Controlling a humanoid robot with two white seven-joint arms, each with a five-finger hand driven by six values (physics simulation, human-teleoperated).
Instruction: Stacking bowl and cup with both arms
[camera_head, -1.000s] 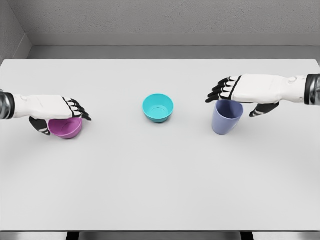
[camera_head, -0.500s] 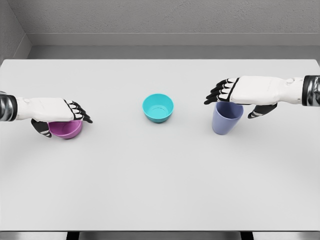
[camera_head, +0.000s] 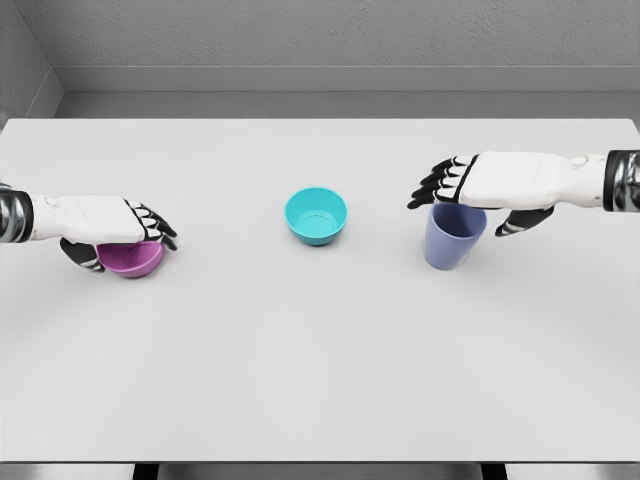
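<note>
A purple bowl (camera_head: 136, 262) sits at the table's left, with my left hand (camera_head: 120, 246) lying over it. Its fingers curl down over the right rim and the thumb presses the left side, so the hand is shut on the bowl. In the middle stands a teal bowl (camera_head: 316, 216), upright and untouched. Over on the right is a blue-violet cup (camera_head: 452, 242), also upright. My right hand (camera_head: 467, 208) hovers just over the cup's rim, fingers spread toward the left and thumb hanging to the cup's right, holding nothing.
All three things stand on a wide white table (camera_head: 320, 370). Grey walls rise behind its far edge, and its front edge runs along the bottom of the view.
My left hand's fingers have curled down around the purple bowl, which has stayed in place. The right hand has stayed over the cup.
</note>
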